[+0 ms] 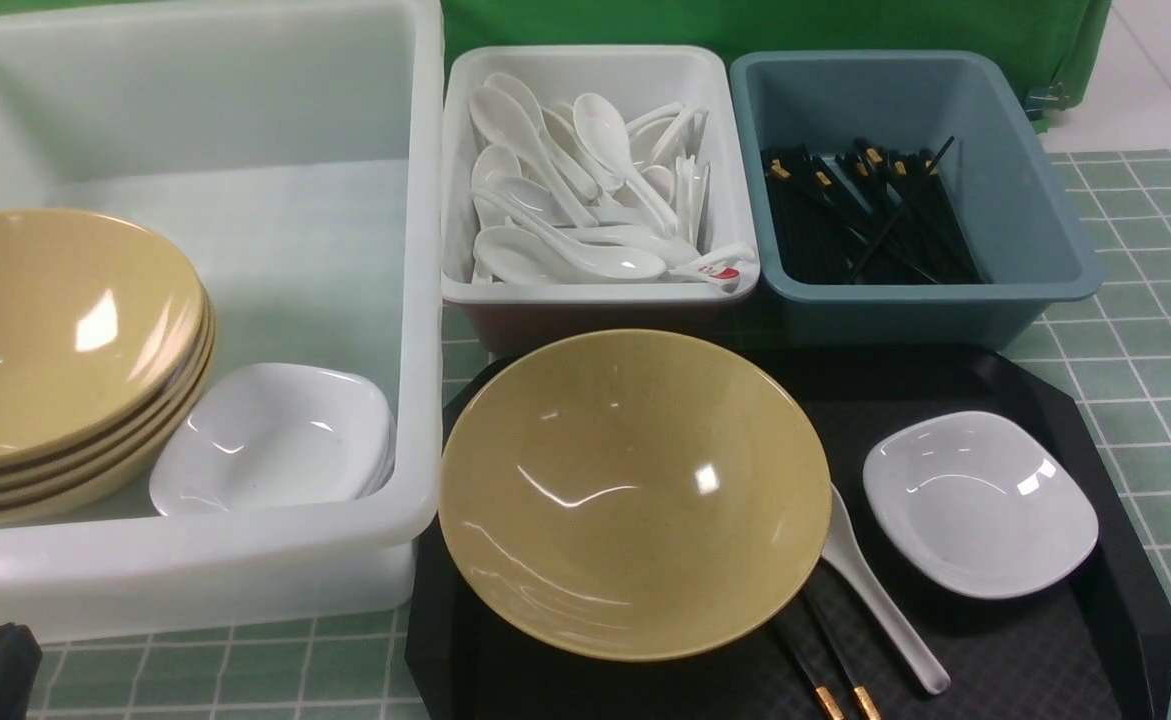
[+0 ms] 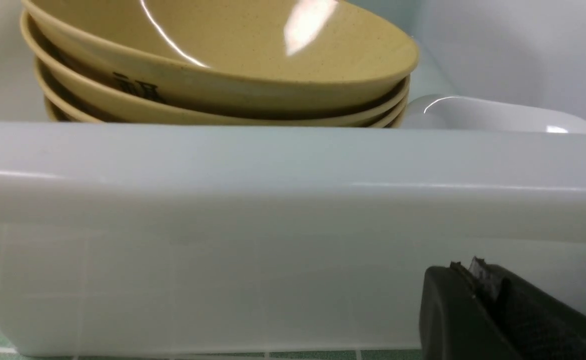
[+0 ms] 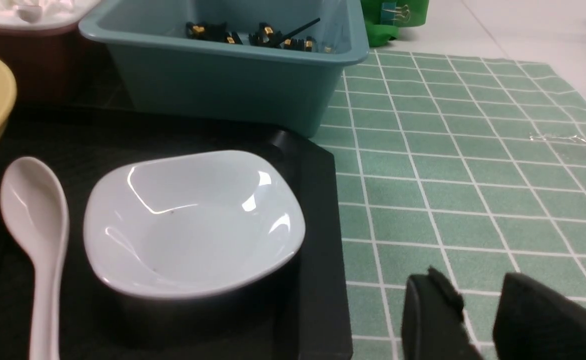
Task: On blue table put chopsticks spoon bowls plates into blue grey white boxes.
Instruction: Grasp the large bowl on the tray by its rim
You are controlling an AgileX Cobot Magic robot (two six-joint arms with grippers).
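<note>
While bowl (image 1: pixel 635 490), spoon (image 1: pixel 880 600) and chopsticks (image 1: pixel 825 670) wait on the tray (image 1: pixel 1045 650), we hold our left gripper (image 2: pixel 468 267) pressed together by the tub (image 2: pixel 272 225), our right gripper (image 3: pixel 473 280) spread, empty, near the plate (image 3: pixel 192 225), likely its pick.

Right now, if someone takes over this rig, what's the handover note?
Left gripper: shut, empty, low outside the big tub.
Right gripper: open, empty, off the tray edge near the loose plate.
Done: stacked bowls and plates in the tub; spoons in white bin; chopsticks in blue-grey bin.
Left, all on the tray: one tan bowl, one spoon, chopstick pair, the loose plate.
</note>
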